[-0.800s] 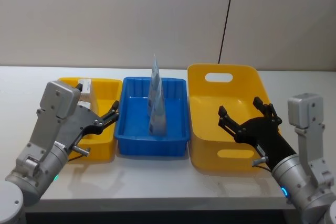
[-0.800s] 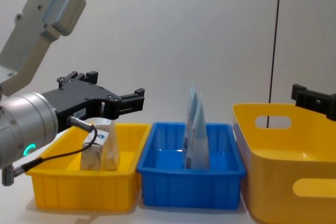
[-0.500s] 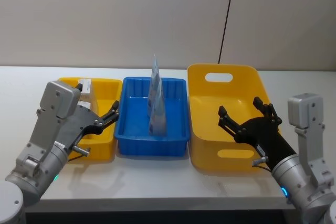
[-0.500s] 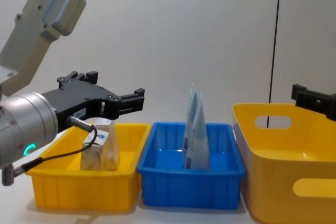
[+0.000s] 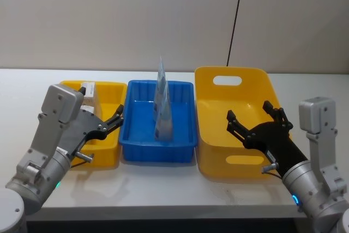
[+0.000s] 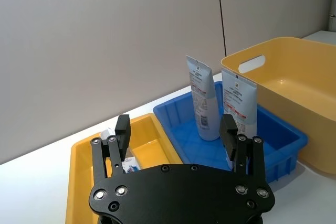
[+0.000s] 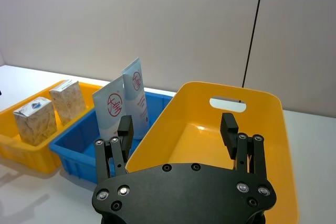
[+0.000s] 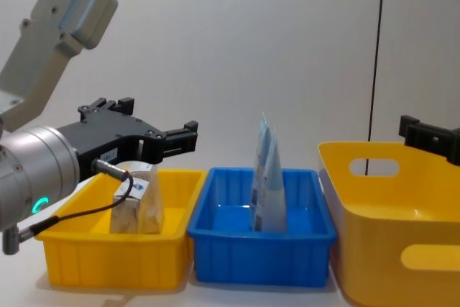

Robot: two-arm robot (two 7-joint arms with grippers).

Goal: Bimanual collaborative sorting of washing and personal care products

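My left gripper hovers, fingers spread, over the small yellow bin holding two tan and white boxes. My right gripper, also spread, hangs over the big yellow bin. Two pale-blue pouches stand upright in the blue bin.

Blue bin sits dead center on the white table. Small yellow bin at 9 o'clock, big yellow bin at 3.
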